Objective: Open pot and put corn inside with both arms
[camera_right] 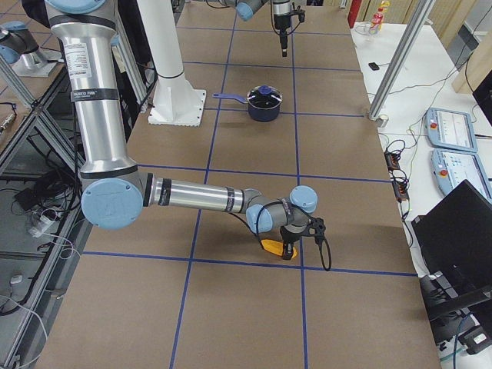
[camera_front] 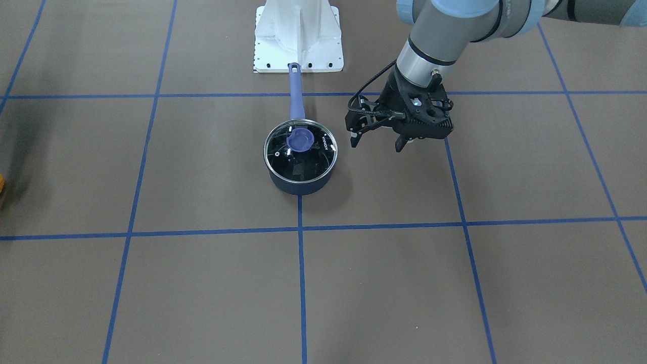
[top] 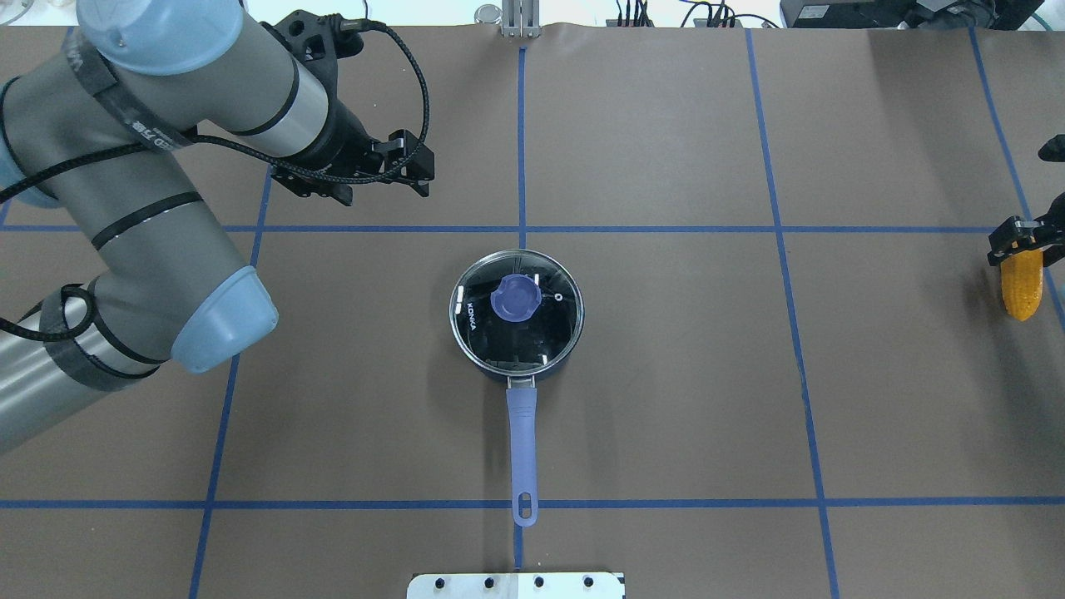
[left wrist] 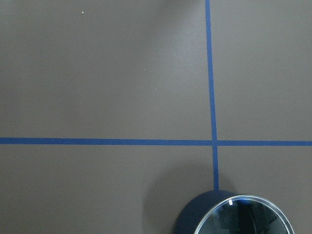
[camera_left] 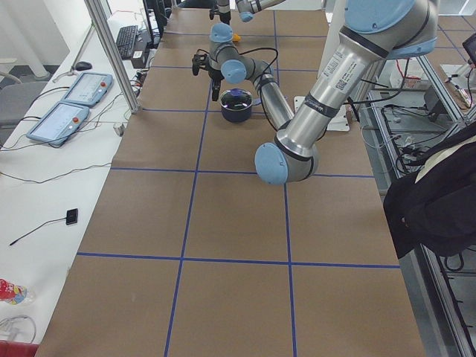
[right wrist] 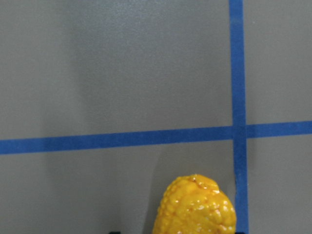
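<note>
The dark navy pot [camera_front: 298,187] stands at the table's middle, its lavender handle [top: 522,433] pointing toward the robot. The glass lid [top: 516,333] with its blue knob [camera_front: 301,139] sits on the pot. My left gripper [camera_front: 376,145] is open and empty. It hovers beside the pot on the left side, a little farther out on the table [top: 383,193]. The pot's rim shows at the bottom of the left wrist view [left wrist: 187,224]. The yellow-orange corn [top: 1022,283] lies far to the right. My right gripper [top: 1027,241] is closing on one end of it, low at the table [camera_right: 288,250]. The cob fills the bottom of the right wrist view [right wrist: 195,207].
The white robot base plate [camera_front: 298,45] stands just beyond the tip of the pot's handle. Blue tape lines [top: 522,141] grid the brown table. Operator pendants [camera_left: 67,104] and cables lie past the far edge.
</note>
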Motion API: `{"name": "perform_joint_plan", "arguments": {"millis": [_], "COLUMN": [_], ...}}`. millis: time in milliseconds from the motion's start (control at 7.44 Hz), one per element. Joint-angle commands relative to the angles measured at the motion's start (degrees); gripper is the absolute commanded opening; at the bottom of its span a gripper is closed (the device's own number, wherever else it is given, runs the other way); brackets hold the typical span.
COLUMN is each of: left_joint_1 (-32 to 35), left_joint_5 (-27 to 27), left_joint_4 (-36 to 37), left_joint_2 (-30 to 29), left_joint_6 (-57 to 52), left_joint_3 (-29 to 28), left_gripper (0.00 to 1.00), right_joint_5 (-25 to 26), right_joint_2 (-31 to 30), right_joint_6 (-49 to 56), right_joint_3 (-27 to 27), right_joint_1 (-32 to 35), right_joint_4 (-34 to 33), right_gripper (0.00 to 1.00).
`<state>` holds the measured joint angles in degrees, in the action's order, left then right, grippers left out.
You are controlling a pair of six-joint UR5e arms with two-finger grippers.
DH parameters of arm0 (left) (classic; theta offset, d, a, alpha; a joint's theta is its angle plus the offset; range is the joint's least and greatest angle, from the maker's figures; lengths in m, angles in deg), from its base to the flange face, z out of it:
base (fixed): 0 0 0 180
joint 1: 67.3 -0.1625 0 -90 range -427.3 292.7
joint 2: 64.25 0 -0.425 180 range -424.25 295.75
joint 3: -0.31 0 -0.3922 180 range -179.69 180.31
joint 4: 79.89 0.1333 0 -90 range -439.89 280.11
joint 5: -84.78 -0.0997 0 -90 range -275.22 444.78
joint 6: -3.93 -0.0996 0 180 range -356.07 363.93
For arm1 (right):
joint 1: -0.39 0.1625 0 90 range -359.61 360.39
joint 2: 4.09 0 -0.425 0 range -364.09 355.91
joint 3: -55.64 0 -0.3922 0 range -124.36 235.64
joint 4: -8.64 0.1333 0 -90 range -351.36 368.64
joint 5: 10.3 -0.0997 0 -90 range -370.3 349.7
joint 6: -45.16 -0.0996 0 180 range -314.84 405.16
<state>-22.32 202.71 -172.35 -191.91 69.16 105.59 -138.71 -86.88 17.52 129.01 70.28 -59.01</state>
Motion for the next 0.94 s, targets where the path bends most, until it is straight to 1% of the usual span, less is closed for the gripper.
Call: {"name": "perform_joint_plan", "arguments": {"millis": [0, 403, 672, 807], "left_joint_1": [-1.4, -2.9, -5.5, -7.8], "left_joint_5": [-1.5, -2.0, -4.7, -7.2], "left_joint_4": [0.0, 0.0, 0.0, 0.0], "left_joint_2": [-2.1, -5.3, -6.4, -7.3], "left_joint_6": [0.2, 0.5, 3.0, 4.2], "left_joint_3": [-2.1, -5.6, -6.0, -6.7], "left_gripper": [0.95, 0.96, 0.96, 0.96], "right_joint_5": [0.0, -0.1, -0.8, -2.4], "right_joint_2": [0.5, 1.1, 1.9, 3.7], "right_joint_6": [-0.5, -0.9, -0.9, -0.9], "right_joint_3": [-0.2, -0.2, 1.8, 2.3], "right_joint_1": [-0.4, -0.6, 0.0, 1.6], "right_joint_4": [0.0, -0.3, -1.0, -3.2], "right_gripper": [0.52, 0.26, 0.24, 0.24]}}
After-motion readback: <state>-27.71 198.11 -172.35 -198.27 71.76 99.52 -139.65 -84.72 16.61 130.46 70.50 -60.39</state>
